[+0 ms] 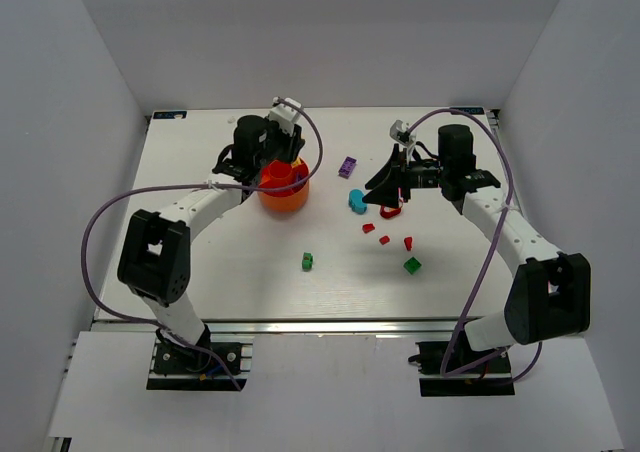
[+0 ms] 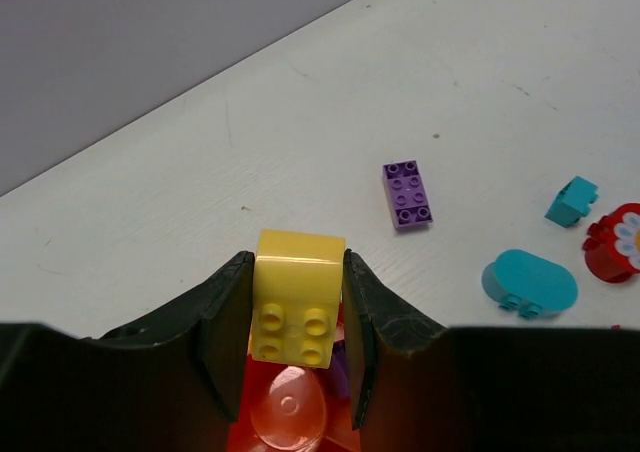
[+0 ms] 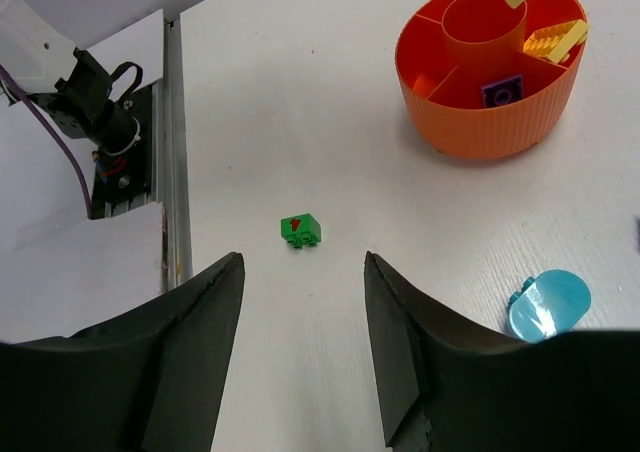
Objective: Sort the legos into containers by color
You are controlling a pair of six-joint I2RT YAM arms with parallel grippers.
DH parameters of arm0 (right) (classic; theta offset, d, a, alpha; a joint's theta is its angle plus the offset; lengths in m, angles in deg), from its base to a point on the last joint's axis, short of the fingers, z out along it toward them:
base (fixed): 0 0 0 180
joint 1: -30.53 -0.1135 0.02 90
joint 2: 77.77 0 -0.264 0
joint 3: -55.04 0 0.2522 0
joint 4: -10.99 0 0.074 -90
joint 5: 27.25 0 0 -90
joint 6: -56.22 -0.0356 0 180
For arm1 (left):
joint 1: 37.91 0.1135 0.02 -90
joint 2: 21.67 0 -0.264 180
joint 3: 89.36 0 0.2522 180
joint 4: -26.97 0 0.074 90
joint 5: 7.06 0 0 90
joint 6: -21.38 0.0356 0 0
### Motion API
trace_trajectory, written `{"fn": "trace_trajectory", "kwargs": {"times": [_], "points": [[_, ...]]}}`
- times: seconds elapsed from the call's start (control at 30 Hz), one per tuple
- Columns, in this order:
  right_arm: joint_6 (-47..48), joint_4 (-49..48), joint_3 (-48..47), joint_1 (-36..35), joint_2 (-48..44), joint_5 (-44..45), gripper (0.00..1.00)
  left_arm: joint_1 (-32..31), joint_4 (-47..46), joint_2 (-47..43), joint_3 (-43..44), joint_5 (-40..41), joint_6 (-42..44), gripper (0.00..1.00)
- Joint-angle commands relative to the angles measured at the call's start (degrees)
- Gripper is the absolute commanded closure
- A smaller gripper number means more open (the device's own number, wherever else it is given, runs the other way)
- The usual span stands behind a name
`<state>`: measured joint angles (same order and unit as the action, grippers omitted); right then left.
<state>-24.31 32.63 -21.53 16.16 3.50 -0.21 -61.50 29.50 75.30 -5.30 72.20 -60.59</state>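
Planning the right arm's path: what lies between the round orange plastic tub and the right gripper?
A rounded teal plastic piece lies there, nearer the gripper; the top view shows it.

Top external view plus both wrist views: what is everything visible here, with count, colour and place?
table: one, white, under everything
tub: one, orange, with compartments, left of centre
yellow brick: one, gripped above the tub
yellow piece: one, in a tub compartment
purple bricks: two, this one loose on the table, another in the tub
teal pieces: two, one rounded, one smaller, mid-table
red pieces: three small, right of centre; one rounded with a white flower
green bricks: two, the second at, nearest the arm bases
left pincer: shut on the yellow brick
right pincer: open, empty
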Motion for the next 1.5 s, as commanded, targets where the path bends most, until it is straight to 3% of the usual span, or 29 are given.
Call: {"fn": "trace_trajectory", "kwargs": {"times": [0.0, 0.47, 1.3, 1.47], "points": [[0.98, -1.29, 0.32, 0.13, 0.73, -0.59, 0.43, 1.45, -3.46, 1.11, 3.78, -1.38, -1.35, 0.9], [1.69, -0.41, -0.04, 0.39, 2.22, -0.85, 0.42, 4.96, -1.79, 7.8, 8.36, -6.48, -3.02, 0.86], [2.57, 0.21, -0.21, 0.57, 1.69, -0.59, 0.39, 6.02, -0.73, 9.38, 5.37, -8.94, -3.81, 0.77], [2.57, 0.29, -0.3, 0.92, 1.87, -0.59, 0.38, 6.02, -0.29, 9.29, 5.19, -9.21, -3.81, 0.68]]}}
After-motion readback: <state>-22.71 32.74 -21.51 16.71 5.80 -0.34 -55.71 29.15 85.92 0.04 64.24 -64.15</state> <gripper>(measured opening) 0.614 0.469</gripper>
